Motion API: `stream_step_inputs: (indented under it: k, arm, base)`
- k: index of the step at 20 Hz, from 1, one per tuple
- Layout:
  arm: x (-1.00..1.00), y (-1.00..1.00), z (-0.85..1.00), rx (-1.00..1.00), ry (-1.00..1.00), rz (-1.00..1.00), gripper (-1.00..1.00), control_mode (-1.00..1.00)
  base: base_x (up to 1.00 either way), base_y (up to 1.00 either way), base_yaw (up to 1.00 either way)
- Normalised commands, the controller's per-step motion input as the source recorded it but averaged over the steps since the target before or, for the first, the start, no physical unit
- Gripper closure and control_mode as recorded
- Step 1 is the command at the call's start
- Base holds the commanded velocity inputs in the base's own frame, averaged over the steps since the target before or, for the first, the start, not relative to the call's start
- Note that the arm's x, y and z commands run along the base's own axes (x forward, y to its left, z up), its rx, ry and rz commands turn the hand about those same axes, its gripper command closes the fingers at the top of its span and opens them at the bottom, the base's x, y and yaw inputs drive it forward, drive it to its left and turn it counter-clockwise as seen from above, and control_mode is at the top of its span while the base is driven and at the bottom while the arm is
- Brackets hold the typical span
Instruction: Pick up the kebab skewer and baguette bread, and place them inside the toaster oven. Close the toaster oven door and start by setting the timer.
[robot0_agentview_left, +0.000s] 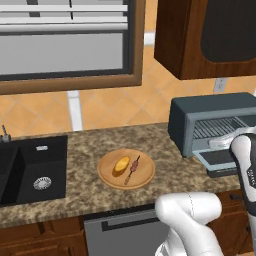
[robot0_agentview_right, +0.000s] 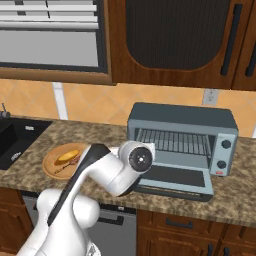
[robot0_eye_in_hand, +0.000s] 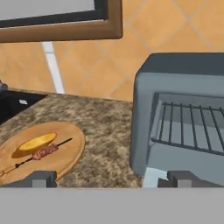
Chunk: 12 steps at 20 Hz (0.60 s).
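The tabletop (robot0_agentview_left: 85, 150) is speckled brown granite, running left to right under a tiled wall, with a black sink (robot0_agentview_left: 30, 167) set in toward its left end.

The toaster oven (robot0_agentview_right: 182, 142) stands toward the right end of the tabletop, back against the wall. Its wire rack (robot0_agentview_right: 172, 141) is exposed. The toaster oven door (robot0_agentview_right: 172, 179) is dropped open and lies about flat, reaching out toward the front edge of the tabletop. Two round knobs (robot0_agentview_right: 224, 154) sit on the right side of the oven front.

A round wooden plate (robot0_agentview_left: 126, 168) rests on the tabletop between the sink and the oven, nearer the front edge than the wall. The baguette bread (robot0_agentview_left: 121, 164) lies on the plate's left half. The kebab skewer (robot0_agentview_left: 134, 168) lies just beside it on the right, apart from the loaf as far as the left base view shows.

The claw (robot0_eye_in_hand: 111, 178) is released, jaws spread wide, nothing between them. In the hand view its two dark fingertips (robot0_eye_in_hand: 39, 178) rise at the bottom edge: one in front of the plate's near rim, the other in front of the oven's lower left corner. The bread and skewer lie ahead of the claw and off to its left, well apart from either tip. The oven opening lies ahead and to its right.
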Motion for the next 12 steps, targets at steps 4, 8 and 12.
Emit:
stream_step_inputs:
  k: [4,8,12]
  arm:
    - [0.49,-0.60,-0.26,0.00,-0.10,0.00,-1.00,-1.00]
    - [0.45,-0.50,-0.15,0.00,-0.13,0.00,-1.00,-1.00]
    - [0.39,-0.40,-0.13,-0.03,0.00,0.00,-1.00,-1.00]
  base:
    - [0.00,0.00,0.00]
    - [0.00,0.00,0.00]
    - [0.00,0.00,0.00]
